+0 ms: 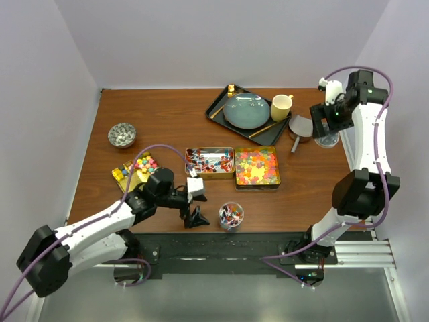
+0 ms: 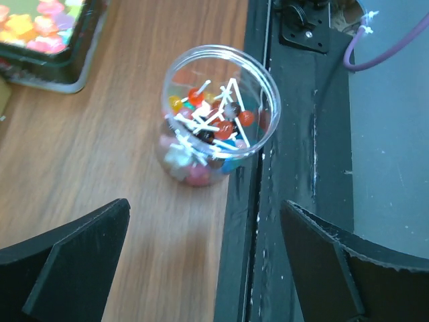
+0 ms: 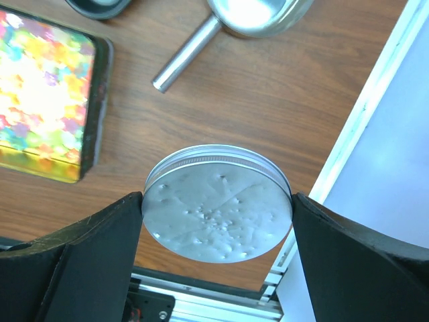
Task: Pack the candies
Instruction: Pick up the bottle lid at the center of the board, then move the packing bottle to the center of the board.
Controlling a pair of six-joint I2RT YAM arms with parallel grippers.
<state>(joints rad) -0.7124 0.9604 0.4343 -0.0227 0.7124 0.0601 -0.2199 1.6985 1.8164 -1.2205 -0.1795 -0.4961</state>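
Candies (image 2: 213, 126) sit in the clear jar (image 2: 269, 82) at the near edge of the table (image 2: 87, 154), just ahead of the left gripper (image 2: 204, 258), spread wide and empty. Steady the jar first, then lower the silver lid (image 3: 221, 171), pinched in the right gripper (image 3: 218, 204), level onto it.

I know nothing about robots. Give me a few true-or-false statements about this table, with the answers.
1. The right pincer clamps a round metal lid. True.
2. The left pincer grips the glass jar. False: it is open, and the jar stands free ahead of it.
3. The jar is empty. False: it holds sweets on white sticks.
4. The yellow mug sits on the black tray. True.
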